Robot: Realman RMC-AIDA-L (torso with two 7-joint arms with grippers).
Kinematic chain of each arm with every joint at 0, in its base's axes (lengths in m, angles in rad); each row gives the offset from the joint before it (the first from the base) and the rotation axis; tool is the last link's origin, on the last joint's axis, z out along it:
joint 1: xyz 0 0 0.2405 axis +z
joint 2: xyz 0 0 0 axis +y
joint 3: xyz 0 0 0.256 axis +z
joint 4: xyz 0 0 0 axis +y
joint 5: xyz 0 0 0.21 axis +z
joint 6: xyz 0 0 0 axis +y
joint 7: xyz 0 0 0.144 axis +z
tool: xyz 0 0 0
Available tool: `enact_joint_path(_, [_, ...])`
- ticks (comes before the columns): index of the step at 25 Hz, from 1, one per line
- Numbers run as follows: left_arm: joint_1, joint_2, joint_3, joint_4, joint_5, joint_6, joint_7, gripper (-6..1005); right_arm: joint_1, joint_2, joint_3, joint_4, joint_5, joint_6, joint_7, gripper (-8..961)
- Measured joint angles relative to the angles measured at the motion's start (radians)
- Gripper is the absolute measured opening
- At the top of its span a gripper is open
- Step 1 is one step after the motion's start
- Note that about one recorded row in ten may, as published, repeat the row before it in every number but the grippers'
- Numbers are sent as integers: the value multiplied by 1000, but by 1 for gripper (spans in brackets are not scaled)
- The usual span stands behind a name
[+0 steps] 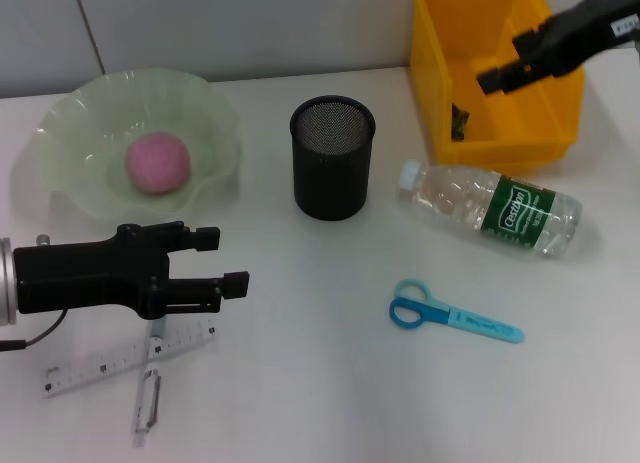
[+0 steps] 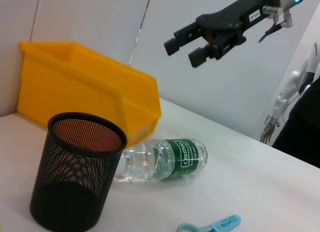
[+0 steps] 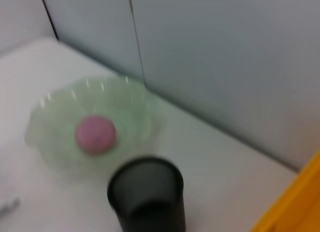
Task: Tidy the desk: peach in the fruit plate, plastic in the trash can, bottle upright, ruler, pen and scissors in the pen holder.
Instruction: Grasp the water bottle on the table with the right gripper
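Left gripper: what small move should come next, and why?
Probably straight down. The left gripper hovers open over the ruler and pen, both on the table and not in the holder. The peach is already in the plate; the right gripper is over the bin.

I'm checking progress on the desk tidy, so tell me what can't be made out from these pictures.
- Trash can: head view, the right hand covers part of the inside; the dark scrap there is too small to identify.
- Ruler and pen: head view, the left hand covers the pen's upper end.
- Pen holder: its inside bottom is hidden by its wall in the left wrist view.
- Scissors: left wrist view, cut off by the edge.
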Motion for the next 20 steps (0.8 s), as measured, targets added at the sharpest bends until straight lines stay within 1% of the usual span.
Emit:
enact_joint_path(3, [-1, -1, 0, -1, 0, 2, -1, 836, 40, -6, -6, 15, -81, -49, 0, 824])
enact_joint_path(4, [0, -1, -1, -1, 0, 3, -1, 836, 62, -8, -14, 23, -135, -80, -6, 824])
enact_joint_path(5, [0, -1, -2, -1, 0, 4, -1, 836, 62, -8, -14, 23, -135, -80, -6, 824])
enact_joint_path(6, [1, -1, -5, -1, 0, 4, -2, 835, 81, -8, -26, 36, -181, -92, -11, 823])
enact_joint_path(8, [2, -1, -8, -1, 0, 5, -2, 835, 88, -8, -34, 46, -202, -92, -13, 823])
enact_joint_path(9, [4, -1, -10, -1, 0, 5, -2, 835, 97, -6, -56, 67, -239, -89, -19, 822])
enact_joint_path(10, [4, -1, -10, -1, 0, 5, -2, 835, 97, -6, -56, 67, -239, -89, -19, 822])
enact_joint_path(11, [6, -1, -12, -1, -1, 6, -2, 835, 102, -2, -85, 87, -266, -81, -21, 822])
enact_joint_path(12, [6, -1, -12, -1, -2, 6, -2, 835, 102, -2, -85, 87, -266, -81, -21, 821])
enact_joint_path(14, [6, -1, -12, -1, -2, 6, -2, 835, 103, 5, -128, 121, -291, -53, -23, 821])
enact_joint_path(20, [7, 1, -12, -1, 1, 6, 0, 835, 102, 8, -161, 180, -307, -24, -31, 819])
